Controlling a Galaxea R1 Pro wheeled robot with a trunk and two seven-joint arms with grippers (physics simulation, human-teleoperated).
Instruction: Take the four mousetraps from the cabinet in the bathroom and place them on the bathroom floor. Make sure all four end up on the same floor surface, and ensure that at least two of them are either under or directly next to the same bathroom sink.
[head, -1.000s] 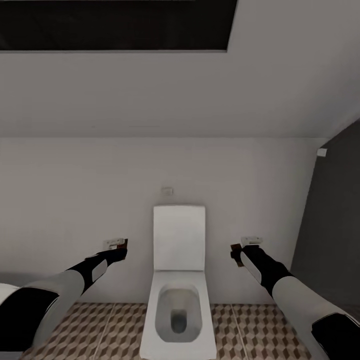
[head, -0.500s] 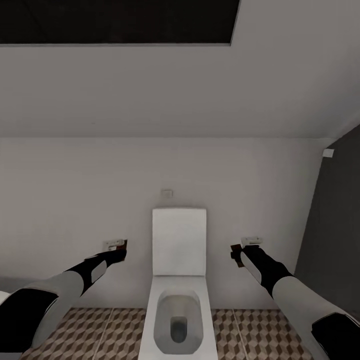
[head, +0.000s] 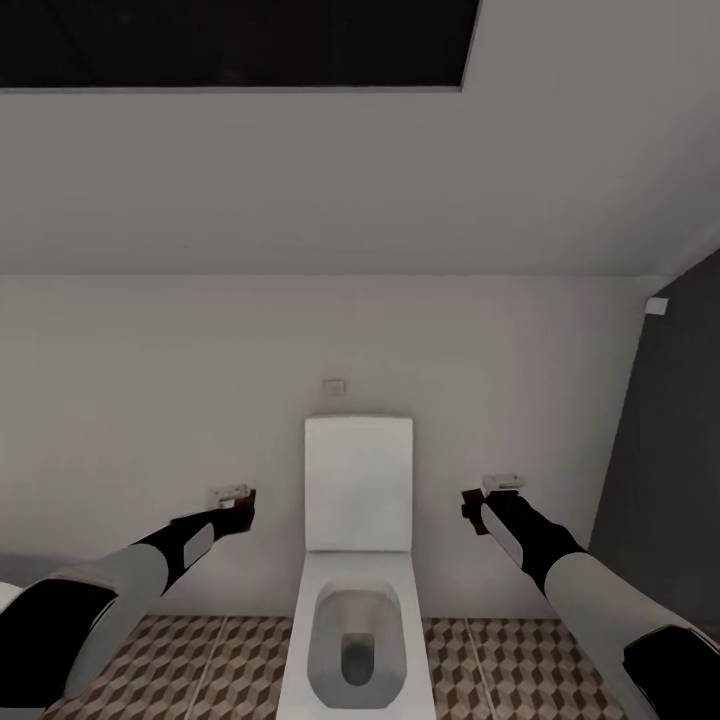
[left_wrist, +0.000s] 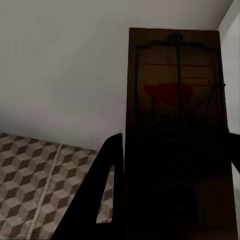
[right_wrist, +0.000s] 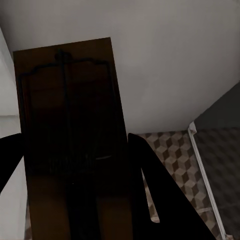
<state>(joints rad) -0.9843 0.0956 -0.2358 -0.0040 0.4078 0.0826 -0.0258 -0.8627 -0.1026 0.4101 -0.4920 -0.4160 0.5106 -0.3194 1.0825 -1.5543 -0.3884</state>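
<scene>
I'm facing a plain white wall with a white toilet dead ahead, lid up against its boxy cistern, a small flush plate above it. A dark recessed panel sits in the ceiling overhead, and a dark grey wall closes in on my right. Down low, the bathroom floor shows its brown, beige and white cube tiles on both sides of the toilet. My left gripper is raised level, its black fingers clamped on a mousetrap, a brown board with wire and a red mouse print. My right gripper mirrors it, closed around a second mousetrap, tiles visible beyond.
</scene>
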